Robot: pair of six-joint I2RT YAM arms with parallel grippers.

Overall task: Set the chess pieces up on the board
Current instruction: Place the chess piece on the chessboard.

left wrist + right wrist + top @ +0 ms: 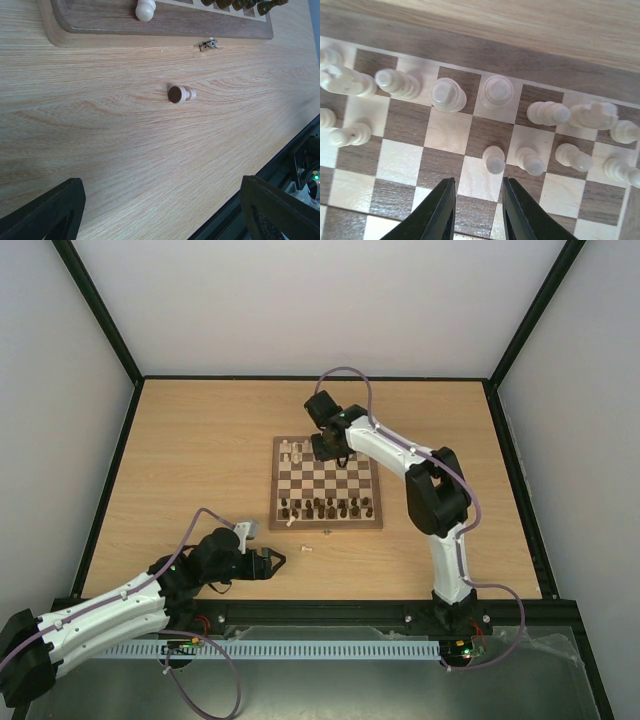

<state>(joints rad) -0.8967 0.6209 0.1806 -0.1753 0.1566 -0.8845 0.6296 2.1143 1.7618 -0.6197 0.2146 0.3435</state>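
Observation:
The board (326, 483) lies mid-table. Pale chess pieces stand along its far rows in the right wrist view, among them a pawn (494, 160) just beyond my right gripper (479, 200), which is open and empty above the squares. In the top view that gripper (330, 445) hovers over the board's far edge. One pale pawn (181, 94) lies on its side on the table in front of the board, also seen from above (306, 548). Another pale piece (145, 9) lies on its side at the board's near border. My left gripper (165, 220) is open and empty, short of the lying pawn.
Dark brown pieces (325, 508) fill the board's near rows. The metal clasp (207, 45) sits on the near edge. The table's black front rail (280, 160) runs close to my left gripper's right finger.

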